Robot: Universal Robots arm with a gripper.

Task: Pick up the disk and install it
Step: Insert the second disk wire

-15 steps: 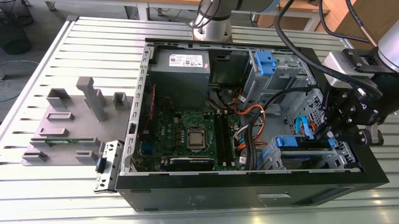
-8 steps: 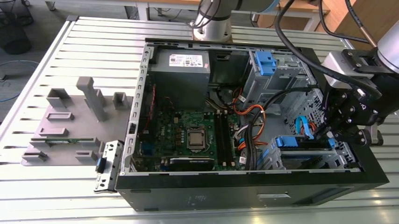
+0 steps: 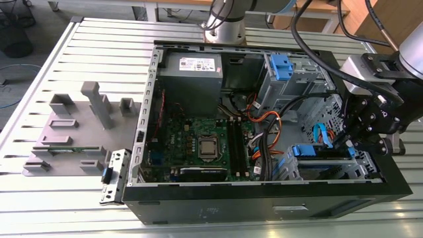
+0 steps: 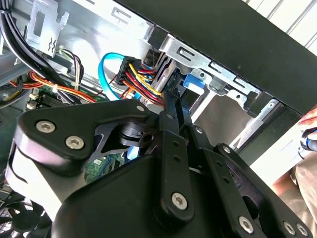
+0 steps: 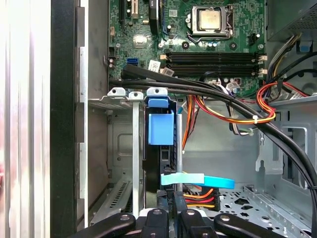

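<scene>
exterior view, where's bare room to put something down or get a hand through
Free: the slatted table between the grey fixture and the far edge, and the strip along its near edge in front of the computer case. Crowded: inside the case, cables cross between the motherboard and drive bays, where the gripper sits over the disk.

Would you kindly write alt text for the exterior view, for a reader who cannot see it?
A black robot pincer reaches into an open computer case at the exterior view's right, above a blue-railed disk in its bay. A green motherboard fills the case's near left part.
</scene>
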